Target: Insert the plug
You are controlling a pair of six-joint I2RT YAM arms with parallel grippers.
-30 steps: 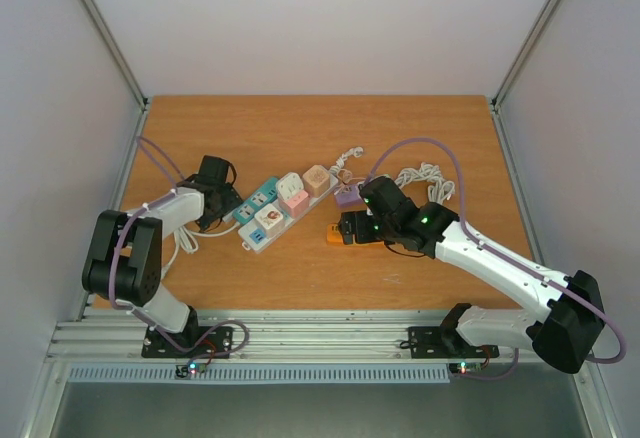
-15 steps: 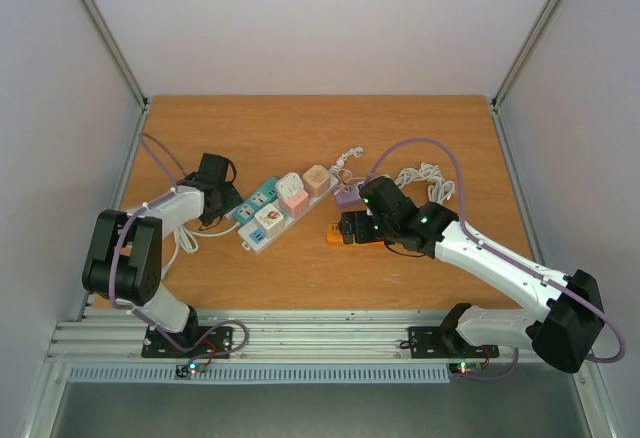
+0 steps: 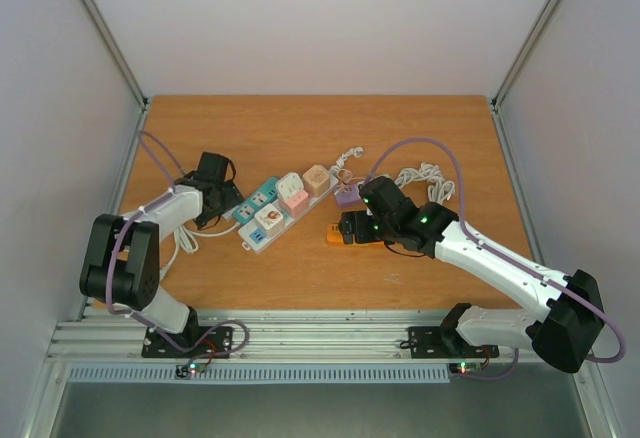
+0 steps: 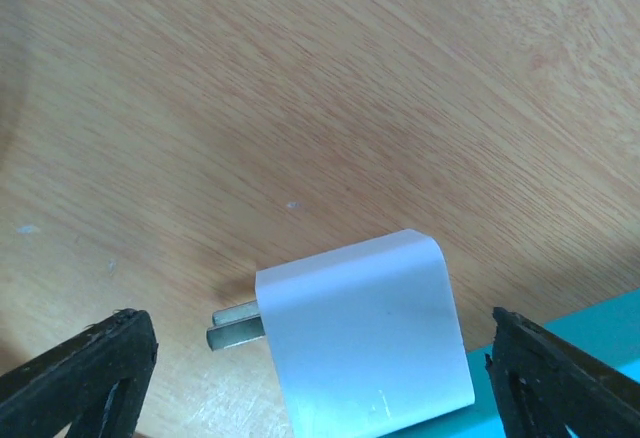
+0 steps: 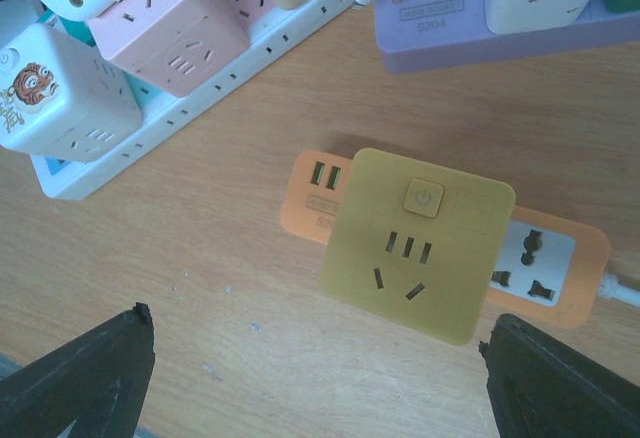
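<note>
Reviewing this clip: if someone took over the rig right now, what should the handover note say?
Left gripper: open, fingers either side of the white plug, not gripping it.
Right gripper: open, over the yellow socket cube that sits on the orange power strip.
The plug lies flat on the table with both prongs bare.
Done: both arms are in position, nothing is inserted.
Left to do: close on the plug, carry it to a free socket and press it in. The right arm will probably steady the strip.
</note>
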